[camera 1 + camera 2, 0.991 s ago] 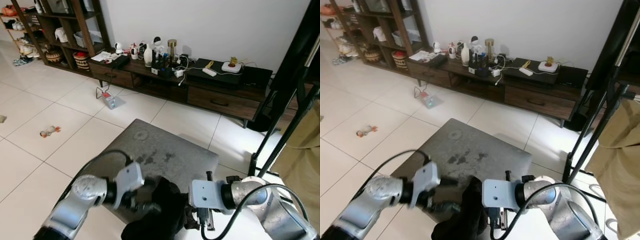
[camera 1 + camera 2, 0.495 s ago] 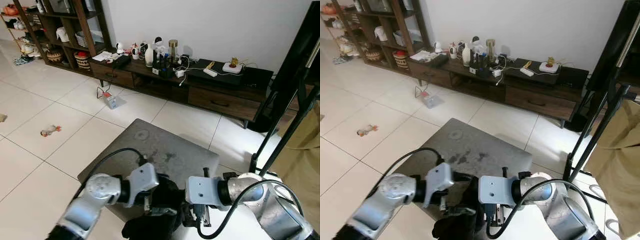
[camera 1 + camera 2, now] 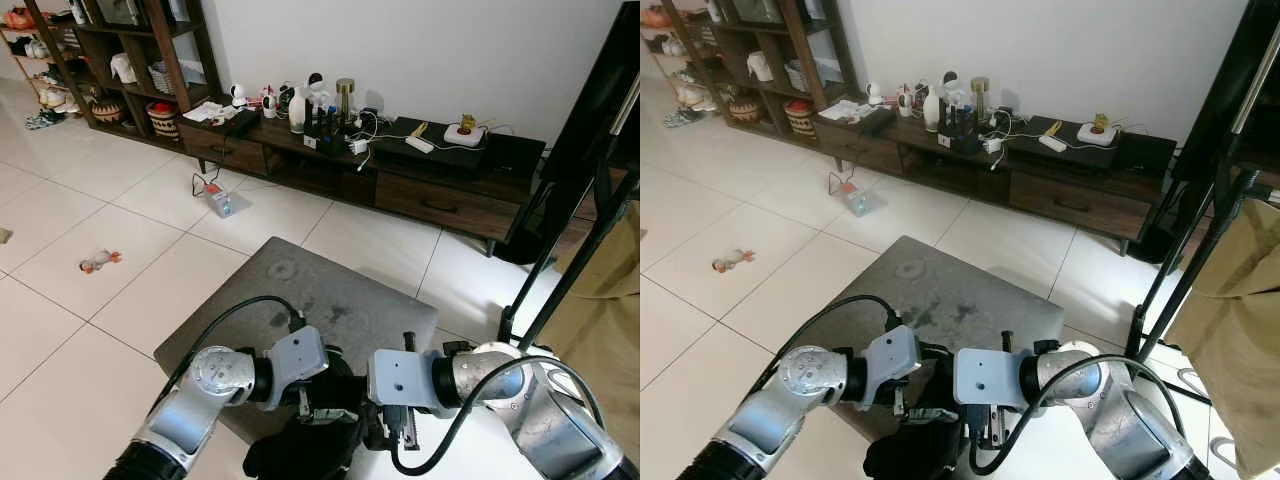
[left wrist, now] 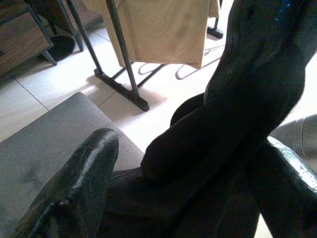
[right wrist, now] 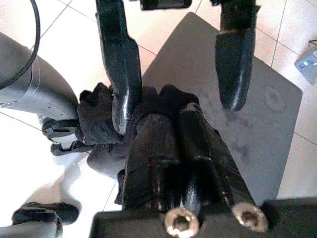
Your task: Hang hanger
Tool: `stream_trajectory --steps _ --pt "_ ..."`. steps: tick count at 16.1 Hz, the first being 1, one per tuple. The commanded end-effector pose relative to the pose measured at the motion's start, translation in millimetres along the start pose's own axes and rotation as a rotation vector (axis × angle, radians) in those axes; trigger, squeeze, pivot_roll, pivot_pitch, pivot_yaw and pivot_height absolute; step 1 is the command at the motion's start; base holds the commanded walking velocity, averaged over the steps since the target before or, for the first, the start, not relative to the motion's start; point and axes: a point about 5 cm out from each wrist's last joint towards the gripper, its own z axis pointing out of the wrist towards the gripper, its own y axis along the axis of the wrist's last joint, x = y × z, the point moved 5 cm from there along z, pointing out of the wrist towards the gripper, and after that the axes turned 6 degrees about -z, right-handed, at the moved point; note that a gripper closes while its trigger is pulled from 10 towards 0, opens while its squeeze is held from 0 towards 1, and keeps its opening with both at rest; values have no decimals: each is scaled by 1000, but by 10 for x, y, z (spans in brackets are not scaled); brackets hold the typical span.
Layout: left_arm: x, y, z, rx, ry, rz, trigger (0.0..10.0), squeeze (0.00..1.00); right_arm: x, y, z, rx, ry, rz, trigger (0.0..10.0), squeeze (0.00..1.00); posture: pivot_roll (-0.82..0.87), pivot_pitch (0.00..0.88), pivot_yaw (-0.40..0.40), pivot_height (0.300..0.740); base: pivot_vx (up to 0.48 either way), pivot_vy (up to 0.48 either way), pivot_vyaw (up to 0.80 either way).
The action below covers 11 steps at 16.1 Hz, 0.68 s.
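The right claw point(image 5: 173, 94) is shut on a bundle of black cloth point(image 5: 163, 148); both fingers are together, gripping the cloth; the wrist view from this arm shows the cloth gathered at the tips of the two fingers. The left claw point(image 3: 325, 395) meets the same black cloth from the opposite side, directly facing the right claw; its fingers are spread wide, one dark finger point(image 4: 74, 188) lying low beside the cloth and the other point(image 4: 287, 193) on the far side of it, with the cloth bulging between them; whether these fingers actually pinch the cloth cannot be told. A hanger cannot be made out inside the bundle. The cloth hangs at the near edge of the ottoman, just below both claws. To the right of the right claw, a black garment rack point(image 3: 560, 270) stands on the white tiled floor point(image 3: 80, 330), with a tan garment point(image 3: 1240, 330) hanging from it. Beyond both claws, past the ottoman, a long dark media cabinet point(image 3: 400, 180) stands against the wall, loaded with small items; further left of the left claw, a dark shelving unit point(image 3: 130, 60) is visible.
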Motion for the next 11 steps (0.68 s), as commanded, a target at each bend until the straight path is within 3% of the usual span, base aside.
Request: stream_trajectory --steps 1,11 --pt "25 -13 6 2 7 6 0 0 -34 178 -14 -54 -11 -43 0 0 -46 111 50 740 0 0 0" --pt "-2 32 55 -44 -19 -27 0 0 -65 221 -42 -67 -24 -50 0 0 -55 108 50 740 0 0 0"
